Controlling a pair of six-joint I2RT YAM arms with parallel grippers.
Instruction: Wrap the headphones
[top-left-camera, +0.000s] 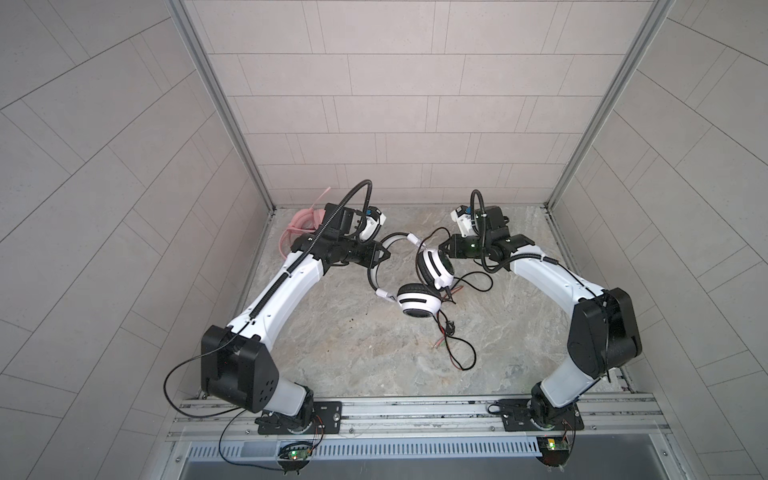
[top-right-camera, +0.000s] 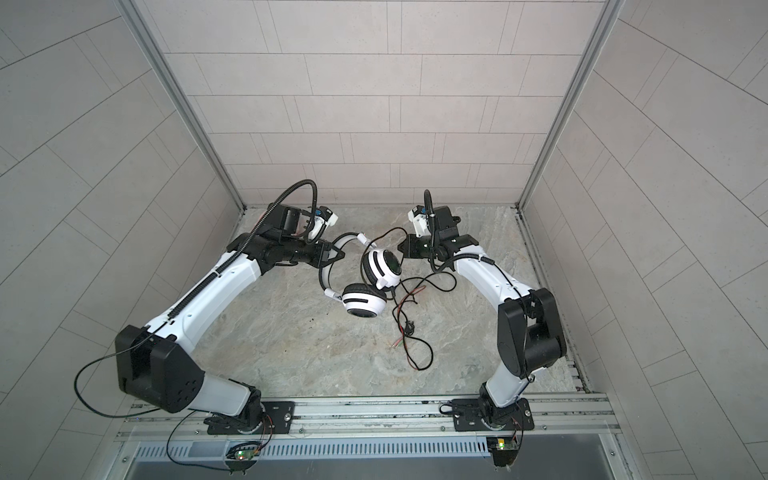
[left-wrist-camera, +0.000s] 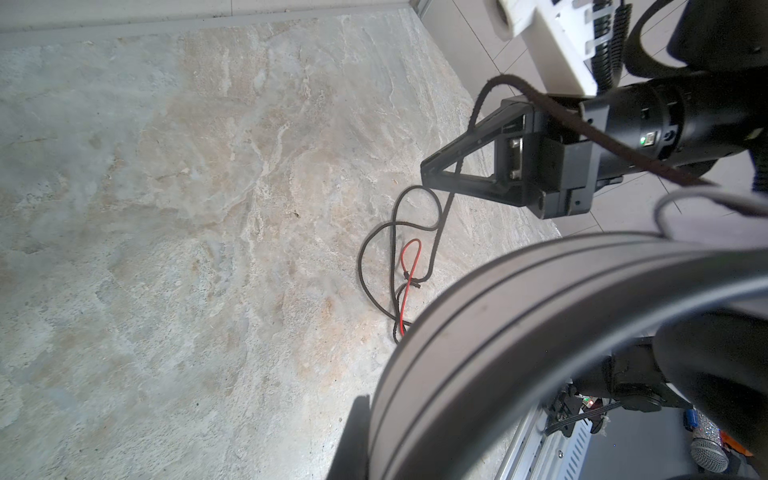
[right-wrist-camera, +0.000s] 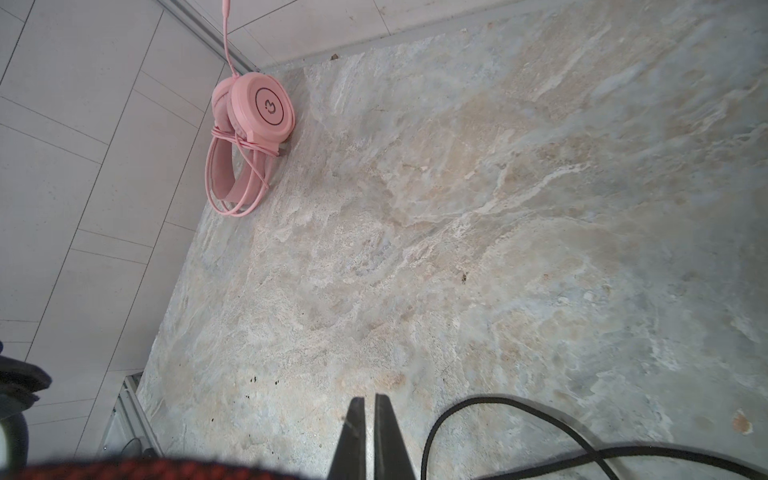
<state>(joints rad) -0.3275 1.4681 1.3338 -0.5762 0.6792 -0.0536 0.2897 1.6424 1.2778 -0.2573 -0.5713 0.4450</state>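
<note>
The table is shut in by walls on three sides and by the arms' rail along the near edge. Its near-left part is bare and open to a pass. The middle is blocked by the white headset. One cup lies flat, the other is tilted up, and the band arches to the left gripper, which pinches it. The right gripper, jaws together, sits just beside the raised cup, so only a narrow gap remains between the wrists. The black cable loops loosely across the near-right middle and rises off the table by the right gripper. The pink headset fills the far-left corner against the wall, behind the left arm. The far-right corner is bare and clear of the right arm.
</note>
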